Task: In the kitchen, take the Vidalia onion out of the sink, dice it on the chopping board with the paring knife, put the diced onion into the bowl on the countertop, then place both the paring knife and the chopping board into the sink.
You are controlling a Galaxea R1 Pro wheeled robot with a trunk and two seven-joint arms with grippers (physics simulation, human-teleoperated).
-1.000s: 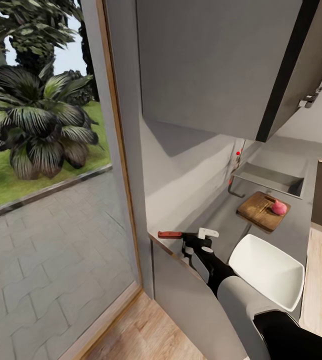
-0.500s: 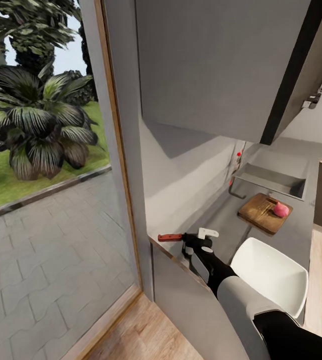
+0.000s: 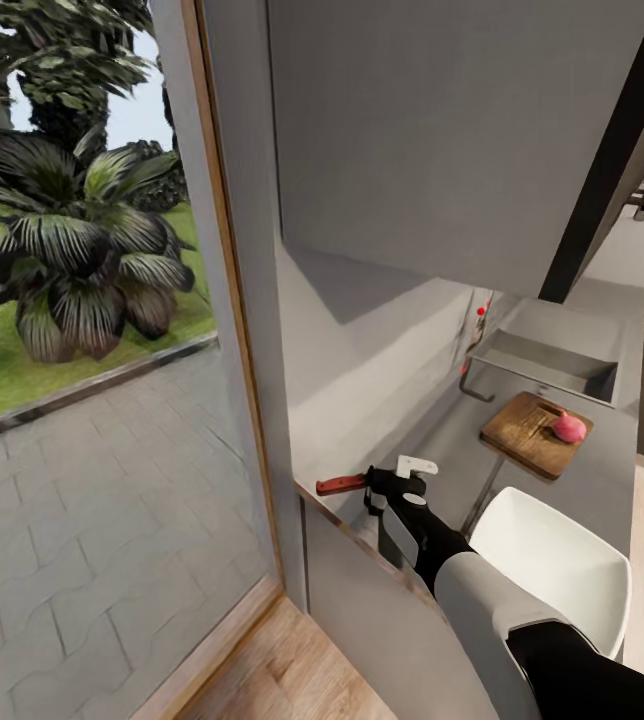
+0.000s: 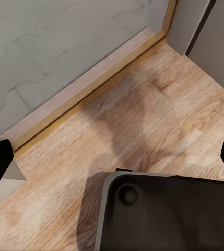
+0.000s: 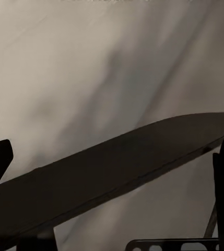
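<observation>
While right claw [image 3: 370, 486] stands open at paring knife [image 3: 341, 486], left claw [image 4: 112, 157] spread, no writing legible

Grey wall cabinet [image 3: 442, 130], wood floor [image 4: 158, 120], glass door [image 3: 92, 400] onto garden.

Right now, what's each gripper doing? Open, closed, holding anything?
Left gripper: open, nothing between its fingers, wooden floor beyond.
Right gripper: at the paring knife on the countertop; open, not holding it.
</observation>
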